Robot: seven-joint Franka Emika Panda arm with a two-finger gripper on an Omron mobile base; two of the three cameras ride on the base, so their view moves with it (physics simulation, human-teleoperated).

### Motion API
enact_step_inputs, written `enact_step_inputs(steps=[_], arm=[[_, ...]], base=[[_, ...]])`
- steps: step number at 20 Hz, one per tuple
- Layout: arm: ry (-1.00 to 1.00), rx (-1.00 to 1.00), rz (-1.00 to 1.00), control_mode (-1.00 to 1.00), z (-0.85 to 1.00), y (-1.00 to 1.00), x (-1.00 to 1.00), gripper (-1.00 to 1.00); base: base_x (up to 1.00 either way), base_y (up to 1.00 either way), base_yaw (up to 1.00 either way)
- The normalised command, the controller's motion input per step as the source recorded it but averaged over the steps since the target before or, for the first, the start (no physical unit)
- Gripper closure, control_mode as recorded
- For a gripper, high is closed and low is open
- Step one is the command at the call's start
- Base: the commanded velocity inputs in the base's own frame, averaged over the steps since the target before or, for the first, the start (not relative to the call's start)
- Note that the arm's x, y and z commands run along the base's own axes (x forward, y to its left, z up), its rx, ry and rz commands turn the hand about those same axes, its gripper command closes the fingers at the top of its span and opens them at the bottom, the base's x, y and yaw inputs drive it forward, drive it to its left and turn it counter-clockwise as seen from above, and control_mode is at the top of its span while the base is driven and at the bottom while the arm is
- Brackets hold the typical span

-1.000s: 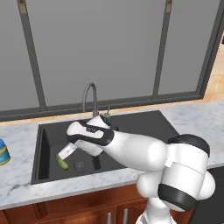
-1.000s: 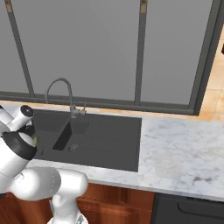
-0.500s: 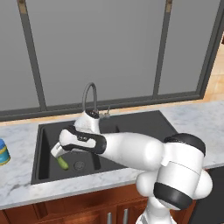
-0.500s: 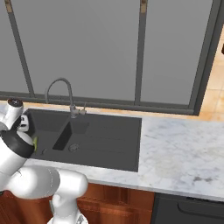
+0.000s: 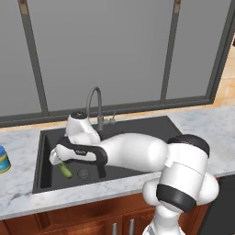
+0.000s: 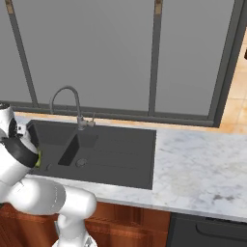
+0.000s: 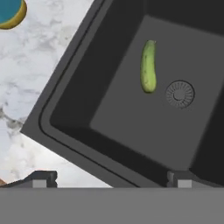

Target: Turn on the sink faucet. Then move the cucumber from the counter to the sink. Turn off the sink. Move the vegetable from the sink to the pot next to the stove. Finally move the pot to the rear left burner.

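Released since a second ago: small curved light green cucumber (image 5: 65, 170), then carried at the fingertips above the basin, now lying loose on the floor of the dark charcoal rectangular sink (image 5: 44, 183), with the white arm swung lower and further toward the sink's left wall.

Left base view: two-finger gripper (image 5: 56, 158) poised just above the cucumber, spread wide, pinching nothing. Cucumber close beside the round ribbed drain (image 5: 83, 173). Tall slim grey metal gooseneck faucet (image 5: 94, 107) rising behind the sink's rear rim, small lever at its foot. White marble counter (image 5: 18, 148) with grey veining around the sink, over reddish-brown wooden cabinets (image 5: 87, 218). Left of the sink, at the picture's edge, a small blue and yellow can (image 5: 3, 159); no legible label.

Right base view: faucet (image 6: 67, 104) behind the sink (image 6: 116, 159), matte and dark, with a flat drainboard to the right; smooth counter (image 6: 193, 164) stretching beyond it.

Hand view: cucumber (image 7: 148, 66), flat on the sink (image 7: 65, 100) floor, just beside the drain (image 7: 180, 94), well apart from both dark fingertips (image 7: 41, 178). Can (image 7: 11, 13) on the marble past the sink's rim.
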Motion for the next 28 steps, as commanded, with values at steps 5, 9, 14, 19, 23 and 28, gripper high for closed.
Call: enact_step_inputs(steps=[5,9,14,19,23,28], arm=[[0.00,-0.10,-0.05,-1.00,-0.19,-0.10,0.05,-1.00],[0.03,-0.01,-0.01,-1.00,-0.09,-0.12,0.22,-1.00],[0.00,0.00,-0.05,-1.00,-0.23,-0.16,0.17,-1.00],[0.01,0.00,-0.07,-1.00,-0.26,-0.02,0.21,-1.00],[0.00,0.00,-0.05,-1.00,-0.31,0.00,0.21,-1.00],[0.00,-0.01,-0.08,-1.00,-0.34,0.00,0.13,-1.00]], base=[[0.00,0.00,0.00],[0.00,0.00,0.00],[0.00,0.00,0.00],[0.00,0.00,0.00],[0.00,0.00,0.00],[0.00,0.00,0.00]])
